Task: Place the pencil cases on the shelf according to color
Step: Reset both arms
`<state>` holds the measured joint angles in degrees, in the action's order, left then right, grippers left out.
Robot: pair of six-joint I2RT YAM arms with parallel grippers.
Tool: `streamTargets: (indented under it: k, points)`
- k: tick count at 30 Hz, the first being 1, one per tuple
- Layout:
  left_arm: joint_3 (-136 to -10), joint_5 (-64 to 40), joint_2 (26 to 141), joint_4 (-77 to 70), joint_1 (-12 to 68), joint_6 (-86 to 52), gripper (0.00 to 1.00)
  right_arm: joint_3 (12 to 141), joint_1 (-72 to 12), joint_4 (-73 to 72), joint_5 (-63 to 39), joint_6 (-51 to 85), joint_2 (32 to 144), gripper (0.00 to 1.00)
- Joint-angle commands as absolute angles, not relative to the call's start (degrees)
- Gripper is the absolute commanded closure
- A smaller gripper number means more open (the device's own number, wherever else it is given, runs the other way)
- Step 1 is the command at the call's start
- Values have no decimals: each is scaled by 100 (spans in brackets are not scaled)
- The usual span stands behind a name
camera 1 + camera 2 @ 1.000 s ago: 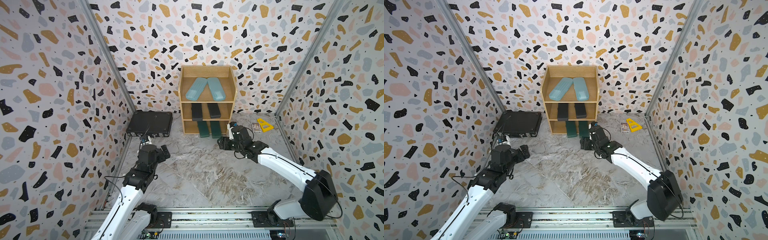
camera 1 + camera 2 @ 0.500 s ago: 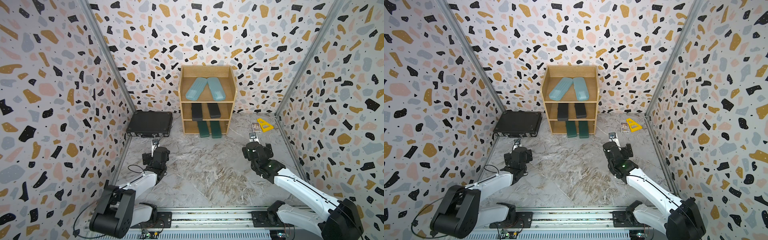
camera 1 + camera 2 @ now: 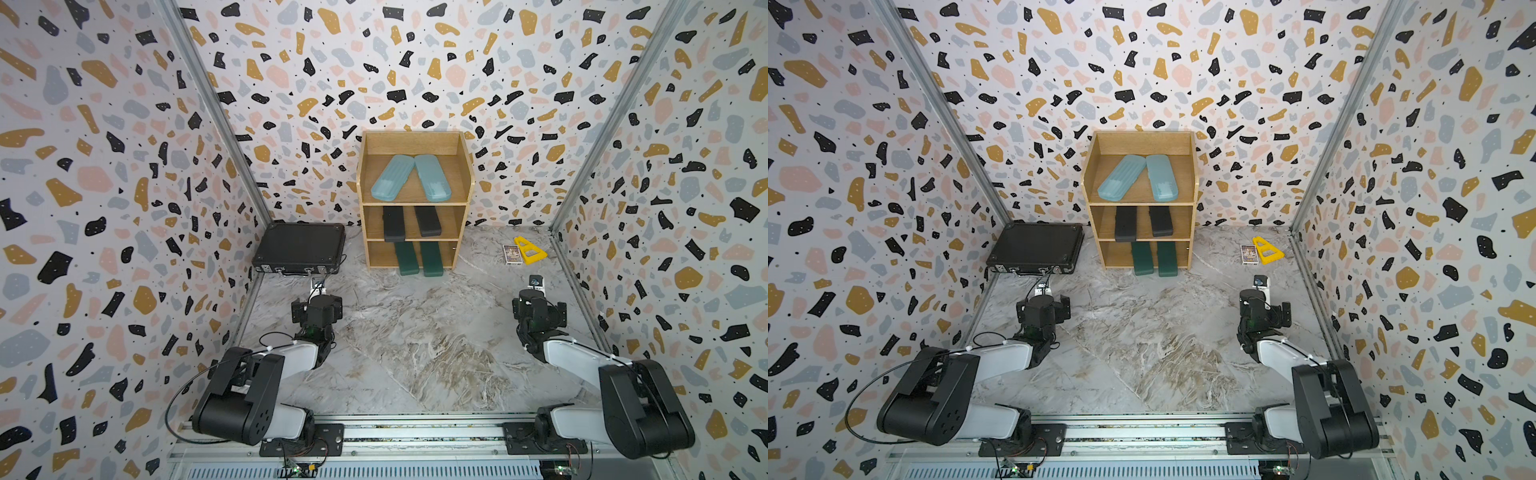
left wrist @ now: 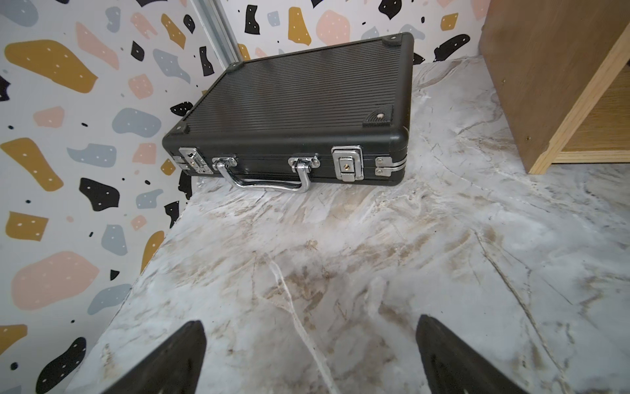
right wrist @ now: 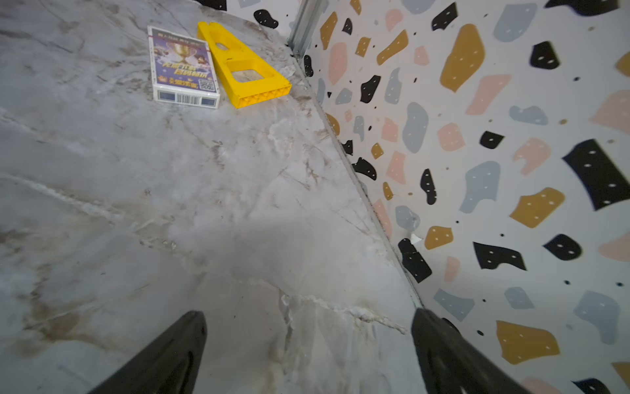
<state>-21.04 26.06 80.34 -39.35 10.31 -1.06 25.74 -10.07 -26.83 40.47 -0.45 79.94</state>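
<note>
The light-wood shelf [image 3: 464, 166] [image 3: 1187, 166] stands against the back wall. In both top views two light blue pencil cases [image 3: 392, 176] [image 3: 1121, 176] lie angled on its top tier. Two black ones [image 3: 393, 224] [image 3: 1126, 224] lie on the middle tier. Two dark green ones [image 3: 406, 258] [image 3: 1143, 258] stick out of the bottom tier. My left gripper [image 4: 310, 322] is open over bare marble floor, facing a briefcase. My right gripper [image 5: 308, 313] is open and empty beside the right wall. Both are well short of the shelf.
A black briefcase [image 3: 301, 247] [image 4: 289, 112] lies flat at the back left, beside the shelf's side panel [image 4: 545, 85]. A card box [image 3: 511, 254] [image 5: 184, 64] and a yellow triangular piece [image 3: 528, 250] [image 5: 245, 68] lie at the back right. Patterned walls close in both sides.
The right arm has pulled back from the shelf's bottom tier to the right side of the floor. The left arm has folded back toward the near rail.
</note>
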Motion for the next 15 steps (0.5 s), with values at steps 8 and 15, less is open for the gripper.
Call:
streamTargets:
  k: [8, 15]
  points:
    - [-1777, 1894, 8149, -4877, 874, 29, 0, 2493, -783, -4097, 2654, -27, 8485, 0]
    - [-1775, 1900, 8142, -4894, 875, 26, 0, 2340, -602, -4333, 2249, 46, 8446, 0]
